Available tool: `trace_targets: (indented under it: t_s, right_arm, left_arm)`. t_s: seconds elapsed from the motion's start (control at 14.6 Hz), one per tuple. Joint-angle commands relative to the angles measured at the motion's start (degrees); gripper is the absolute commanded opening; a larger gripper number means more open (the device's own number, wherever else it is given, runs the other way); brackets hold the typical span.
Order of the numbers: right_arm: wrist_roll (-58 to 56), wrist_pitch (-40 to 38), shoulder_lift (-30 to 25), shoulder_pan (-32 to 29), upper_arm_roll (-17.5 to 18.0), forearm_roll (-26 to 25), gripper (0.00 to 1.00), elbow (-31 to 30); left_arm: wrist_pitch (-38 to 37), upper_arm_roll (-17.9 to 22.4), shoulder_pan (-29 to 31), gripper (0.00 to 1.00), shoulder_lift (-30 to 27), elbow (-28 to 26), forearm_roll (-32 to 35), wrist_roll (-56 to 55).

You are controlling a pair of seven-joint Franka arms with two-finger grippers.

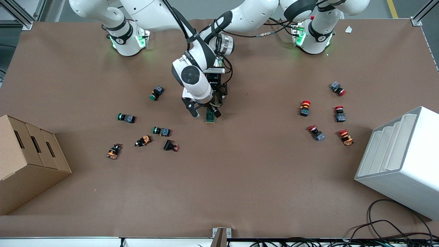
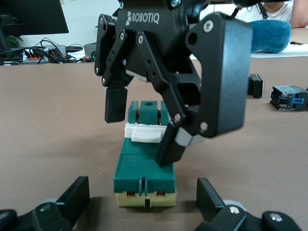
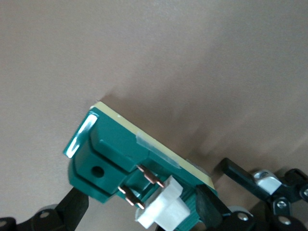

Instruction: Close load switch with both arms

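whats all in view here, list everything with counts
load switch: 1, dark green with a white lever, mid-table between the two grippers
green-capped push-buttons: 3, green and dark, toward the right arm's end
orange-and-black parts: 2, nearer the front camera than the green-capped ones
red-capped buttons: 5, red and dark, toward the left arm's end
cardboard box: 1, brown, at the right arm's end
white rack: 1, at the left arm's end
cables: black, table edge nearest the front camera
table: 1, brown
right gripper: black, open, one finger on the lever
left gripper: black, open, astride the switch's end
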Motion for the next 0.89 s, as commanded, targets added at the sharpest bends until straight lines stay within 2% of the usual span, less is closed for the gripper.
trace_targets:
  t_s: [0.0, 0.21, 0.48, 0.82]
  right_arm:
    - [-0.1, 0.6, 0.4, -0.5, -0.8, 0.5, 1.00, 2.2]
    - [-0.4, -0.1, 0.4, -2.3, -0.8, 0.5, 1.00, 4.1]
    - [-0.3, -6.5, 0.4, -4.2, -0.8, 0.4, 1.00, 8.9]
    - [-0.1, -6.6, 1.0, -4.5, -0.8, -0.1, 1.00, 10.8]
  left_arm:
    - [0.5, 0.2, -0.5, 0.99, 2.3, 1.7, -0.3, 0.8]
    - [0.5, 0.2, -0.6, 0.99, 2.4, 1.4, -1.5, 0.7]
    - [0.5, 0.2, -0.7, 0.99, 2.6, 1.5, -1.8, 1.2]
    - [0.5, 0.2, -0.6, 0.99, 3.3, 1.6, -1.8, 1.3]
